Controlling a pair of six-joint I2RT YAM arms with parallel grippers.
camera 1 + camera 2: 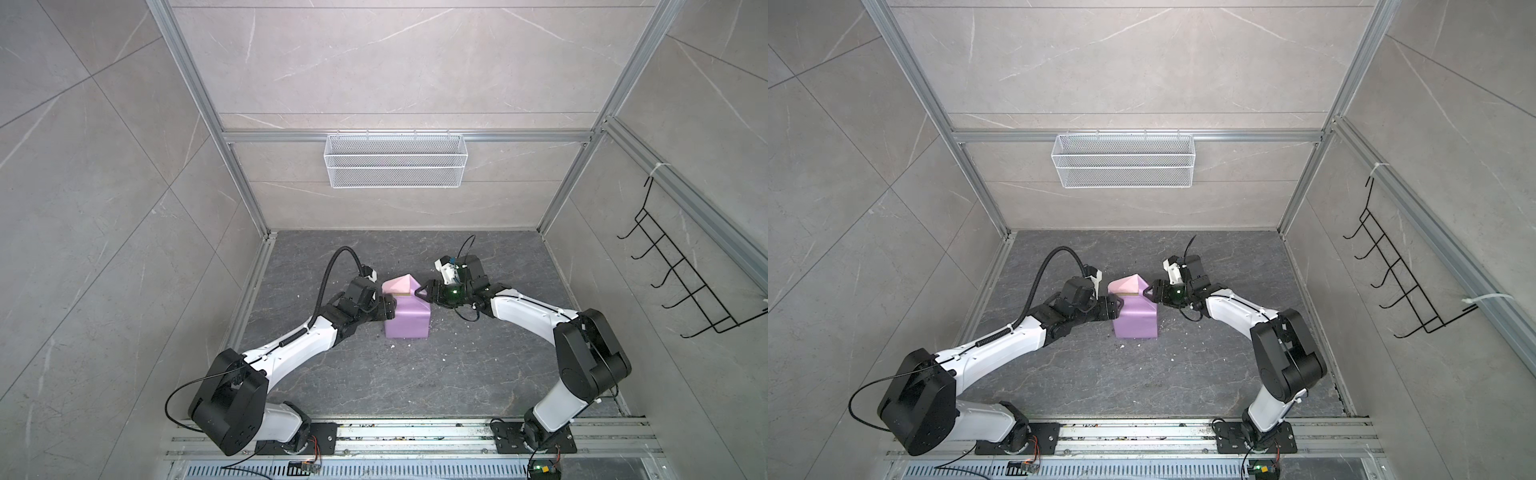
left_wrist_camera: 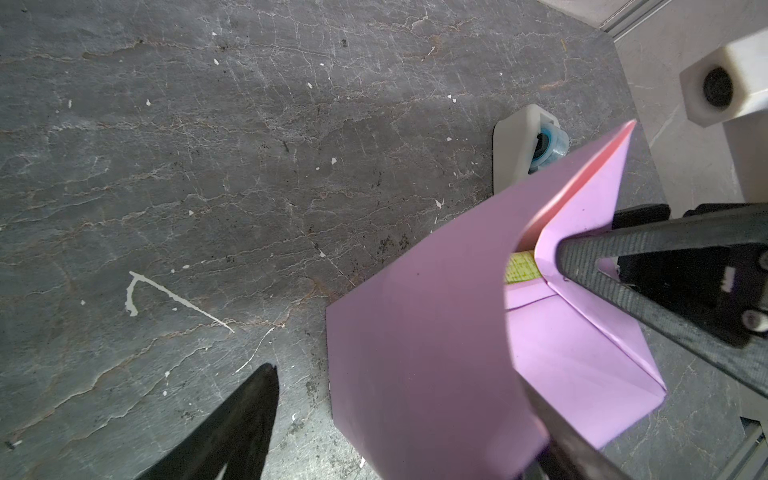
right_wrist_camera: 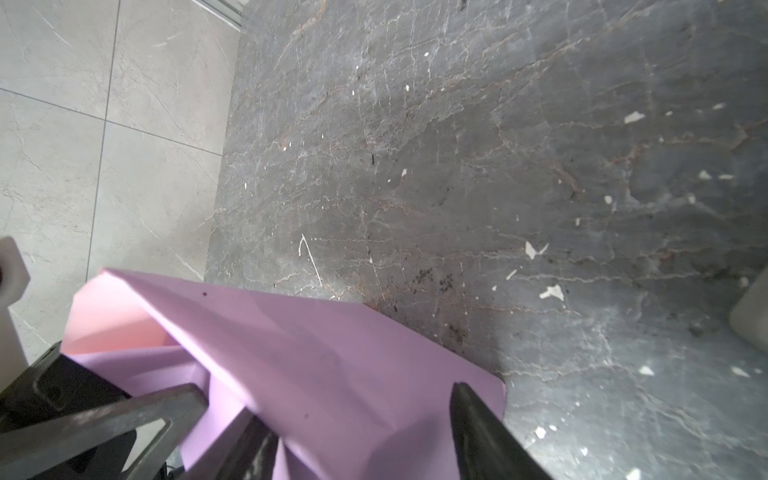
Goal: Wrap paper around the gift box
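Clearance around the paper (image 1: 406, 322), which stands folded as a block on the table (image 1: 415, 382). The left gripper (image 1: 388, 309) occupies its left side and the right gripper (image 1: 419, 292) its upper right edge. Its pink flap (image 1: 397, 284) rises at the far edge, and a grey-white device (image 2: 515, 153) stands near that flap. In front of the paper the table lies open except for small white scraps (image 1: 392, 345). Behind it the table is open up to the back wall.

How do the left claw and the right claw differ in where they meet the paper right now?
The left claw is on the paper's left side, the right claw at its top right edge. The left claw straddles a flat lilac panel; the right claw straddles a creased fold beside the raised pink-lined flap. Both stand open with paper between their jaws.
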